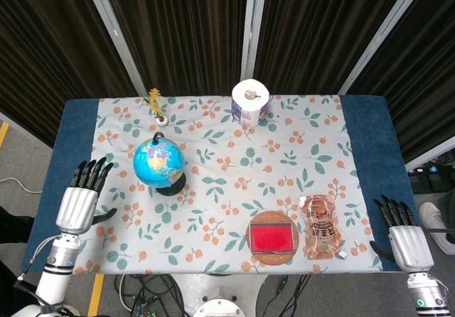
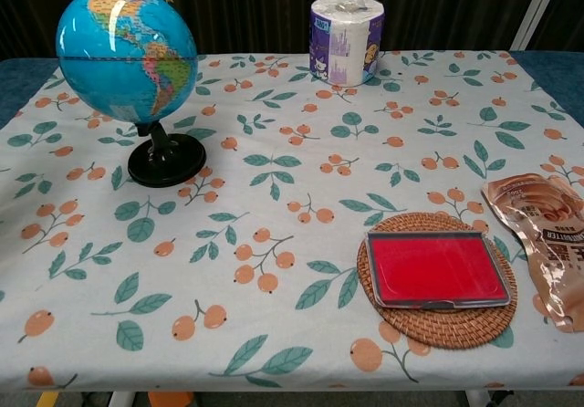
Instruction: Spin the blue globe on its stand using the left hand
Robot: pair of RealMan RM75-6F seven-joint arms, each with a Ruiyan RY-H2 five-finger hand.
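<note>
In the head view, your blue globe point(image 1: 158, 162) stands upright on its black stand point(image 1: 171, 185) at about nine o'clock from the bench's middle, on the floral cloth point(image 1: 227, 153). Your left hand point(image 1: 80, 200) sits at eight o'clock from the globe, near it but apart, over the blue edge of the bench point(image 1: 60, 189), fingers straight and spread, holding nothing. Your right hand point(image 1: 404, 235) lies at the bench's four o'clock corner, fingers extended and apart, empty too. A toilet roll point(image 1: 249, 102) stands at twelve o'clock, a small yellow ornament point(image 1: 155, 105) at eleven, and a red case point(image 1: 271, 237) rests on a woven coaster point(image 1: 254, 256) at five o'clock, with a brown packet point(image 1: 319, 225) just beside it.

In the chest view, the globe point(image 2: 126, 54) fills the ten o'clock area, its stand point(image 2: 166, 161) planted on the cloth. The toilet roll point(image 2: 346, 38) is at twelve, the red case point(image 2: 435, 268) on its coaster point(image 2: 429, 325) at four, and the packet point(image 2: 547, 243) at three. Neither hand shows here.
</note>
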